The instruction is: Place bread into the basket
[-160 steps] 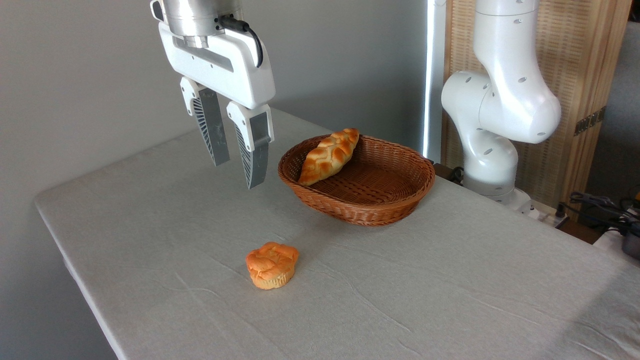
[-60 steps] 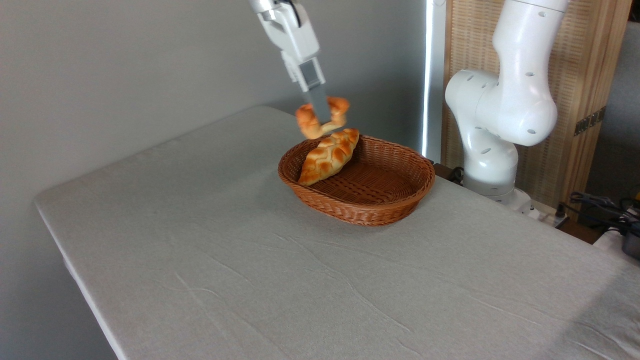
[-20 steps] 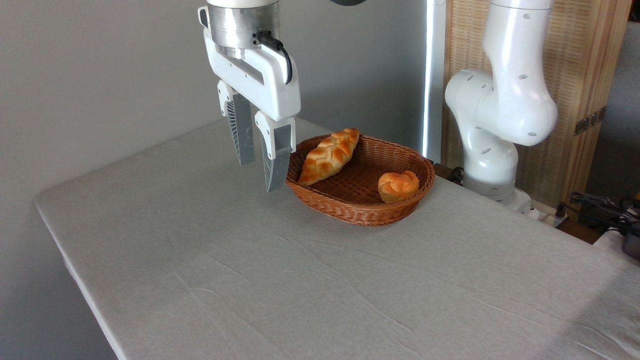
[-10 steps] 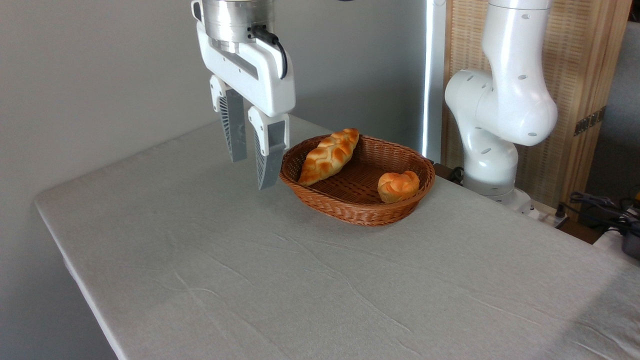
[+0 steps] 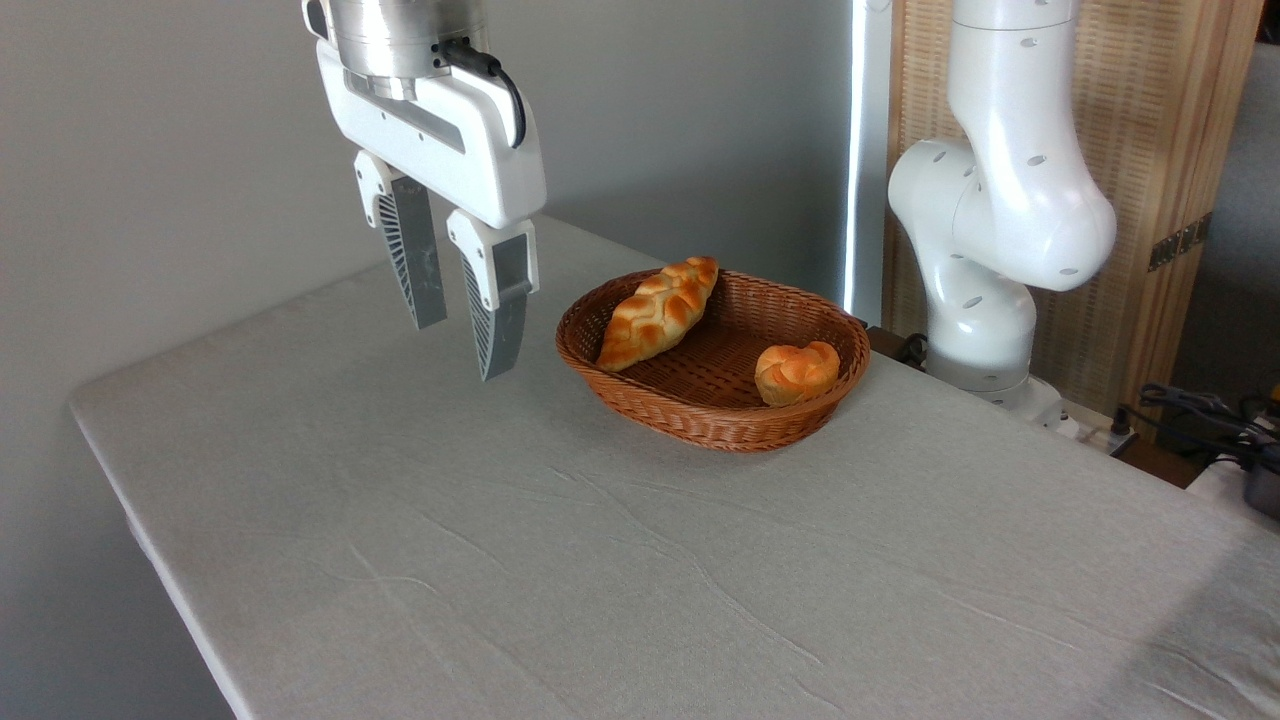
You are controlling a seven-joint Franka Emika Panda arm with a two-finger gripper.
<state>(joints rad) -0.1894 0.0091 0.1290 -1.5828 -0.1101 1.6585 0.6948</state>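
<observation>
Bread (image 5: 796, 372) resting inside the basket (image 5: 700, 415) against its right wall, beside the braided loaf (image 5: 658, 311), job seemingly done; gripper (image 5: 462, 345) hanging empty above the bench (image 5: 640, 560), left of the basket, fingers (image 5: 497, 320) spread apart, probably clearing away.

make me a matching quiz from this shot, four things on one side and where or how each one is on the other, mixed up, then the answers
Things:
1. bread
2. braided loaf
3. claw
4. basket

Places or states:
A. open, holding nothing, above the table left of the basket
B. lying at the right end inside the basket
C. standing on the grey tablecloth, holding two baked items
D. leaning on the left inner wall of the basket

Pairs: 1-B, 2-D, 3-A, 4-C
</observation>
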